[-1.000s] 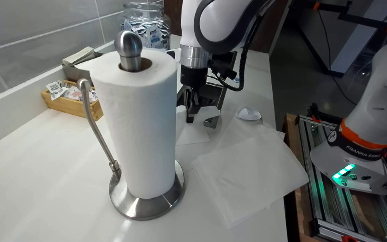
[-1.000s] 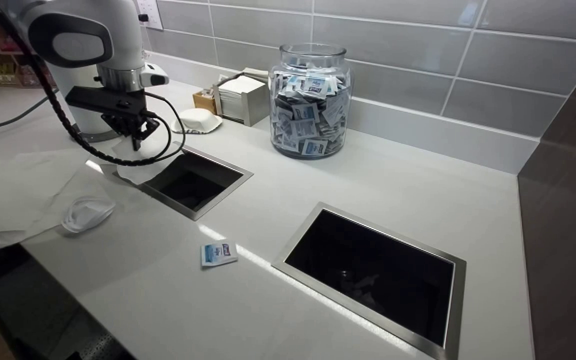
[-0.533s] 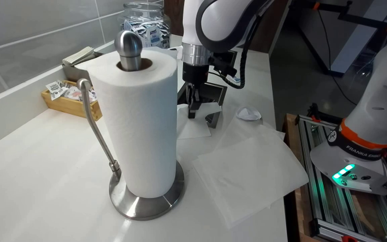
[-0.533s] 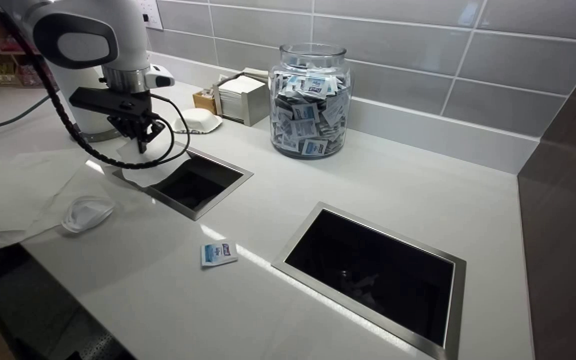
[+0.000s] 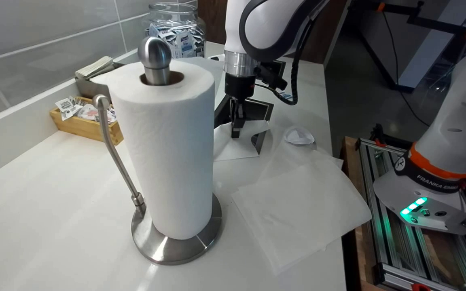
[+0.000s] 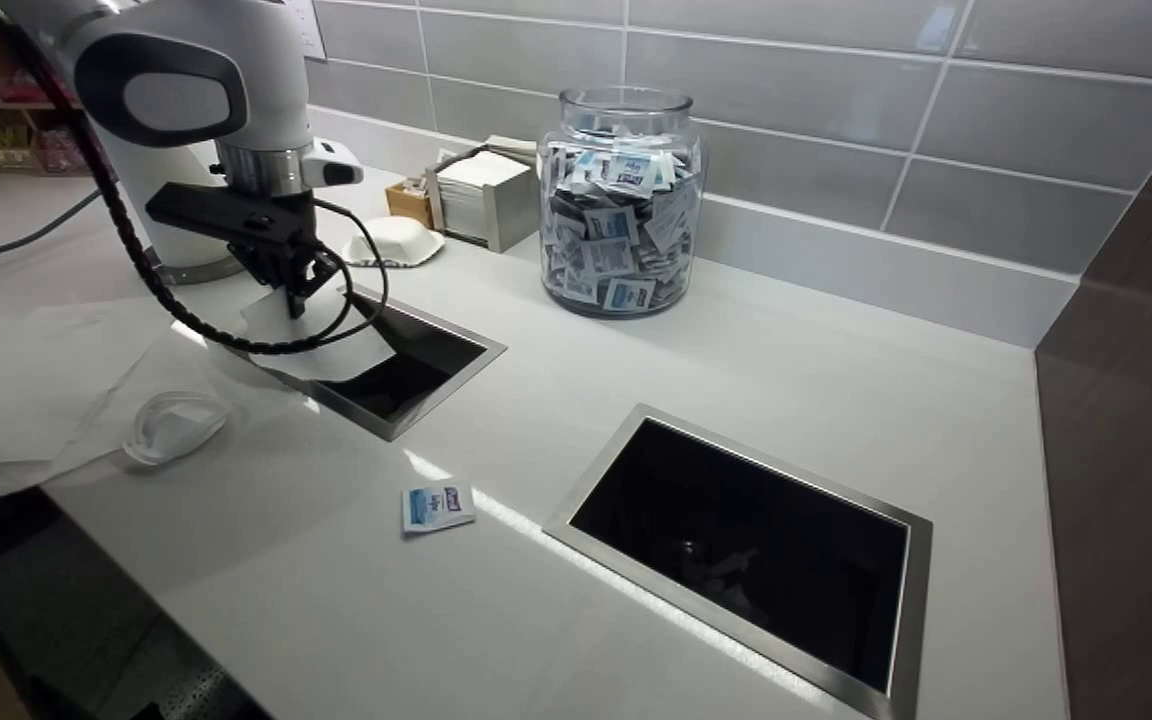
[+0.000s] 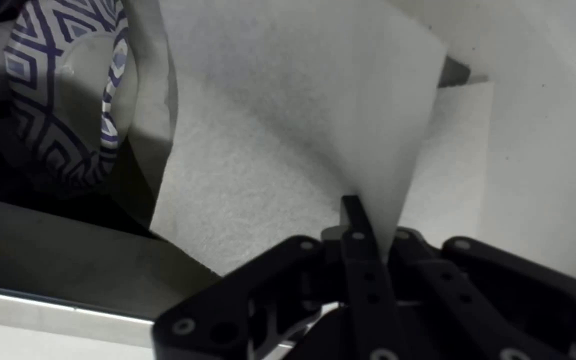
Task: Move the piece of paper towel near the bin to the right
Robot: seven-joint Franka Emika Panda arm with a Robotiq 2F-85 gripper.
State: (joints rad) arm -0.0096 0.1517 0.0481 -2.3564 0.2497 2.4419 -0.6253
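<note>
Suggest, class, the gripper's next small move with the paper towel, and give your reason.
Probably ease the gripper slightly rightward, as an exterior view shows it, jaws closed: in the wrist view it pinches the paper towel, which hangs over only part of the bin, and the task sends the towel right.

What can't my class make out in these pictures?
Wrist view: paper towel, cut off by the top edge.
In an exterior view: paper towel's left part, hidden by the paper roll.
In an exterior view: bin, part covered by the paper towel.
In an exterior view: sachet, fine print too small.
</note>
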